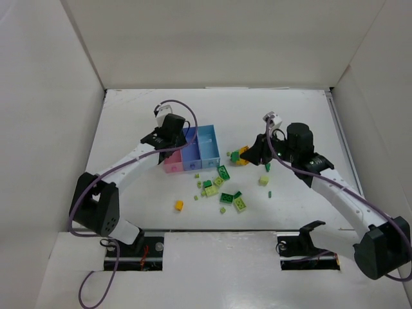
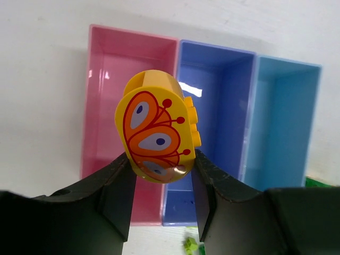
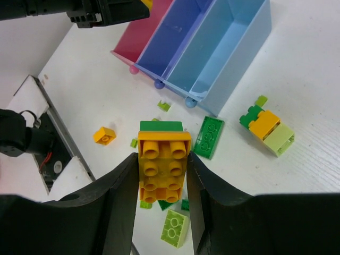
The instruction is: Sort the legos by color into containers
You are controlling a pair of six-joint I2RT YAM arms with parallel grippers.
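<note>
Legos (image 1: 239,204) scattered | left end effector (image 2: 162,178) grips butterfly brick (image 2: 156,133) | right end effector (image 3: 162,183) grips orange-yellow brick (image 3: 162,164)

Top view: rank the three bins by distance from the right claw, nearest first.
1. Light blue bin: right end of the row, on the side facing the right claw.
2. Periwinkle bin: middle of the row.
3. Pink bin: left end, farthest.

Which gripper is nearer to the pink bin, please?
Left. Left gripper, holding a butterfly brick, hovers over the pink bin; right gripper, holding an orange brick, is beyond the light blue bin.
</note>
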